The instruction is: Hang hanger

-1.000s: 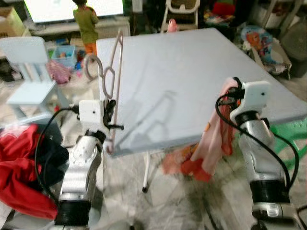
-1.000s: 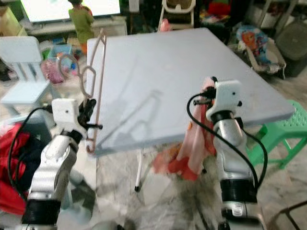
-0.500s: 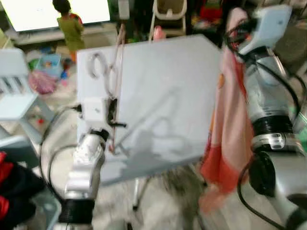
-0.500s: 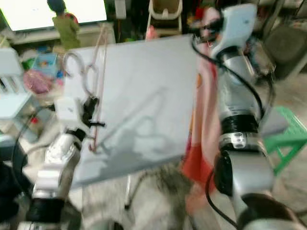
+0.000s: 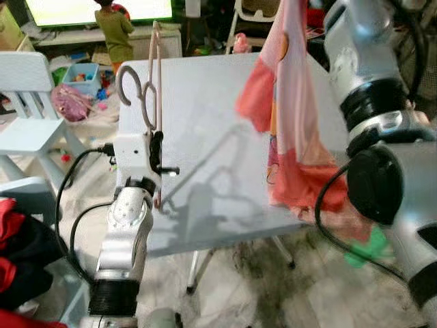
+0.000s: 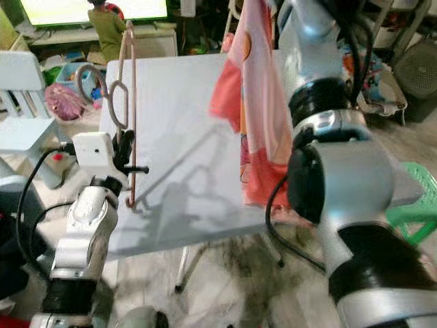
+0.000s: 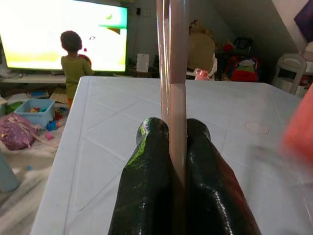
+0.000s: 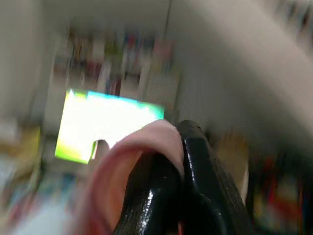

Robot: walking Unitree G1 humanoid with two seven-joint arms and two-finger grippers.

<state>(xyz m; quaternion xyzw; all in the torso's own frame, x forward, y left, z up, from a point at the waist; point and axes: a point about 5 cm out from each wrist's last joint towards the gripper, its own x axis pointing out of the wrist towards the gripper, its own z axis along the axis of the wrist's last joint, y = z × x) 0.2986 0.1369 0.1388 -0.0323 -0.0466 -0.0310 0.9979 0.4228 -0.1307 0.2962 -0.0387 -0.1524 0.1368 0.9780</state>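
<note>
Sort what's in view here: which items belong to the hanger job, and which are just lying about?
Part of the job:
- pink hanger, upright, clamped in the left hand
- pink and orange garment, held up over the table by the right hand

Just lying about:
- grey table
- pale blue chair
- red cloth
- green stool
- person at the lit screen

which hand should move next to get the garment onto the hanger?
Probably right. The right hand holds the pink garment raised over the table; the left hand is clamped on the upright hanger, better kept steady.
</note>
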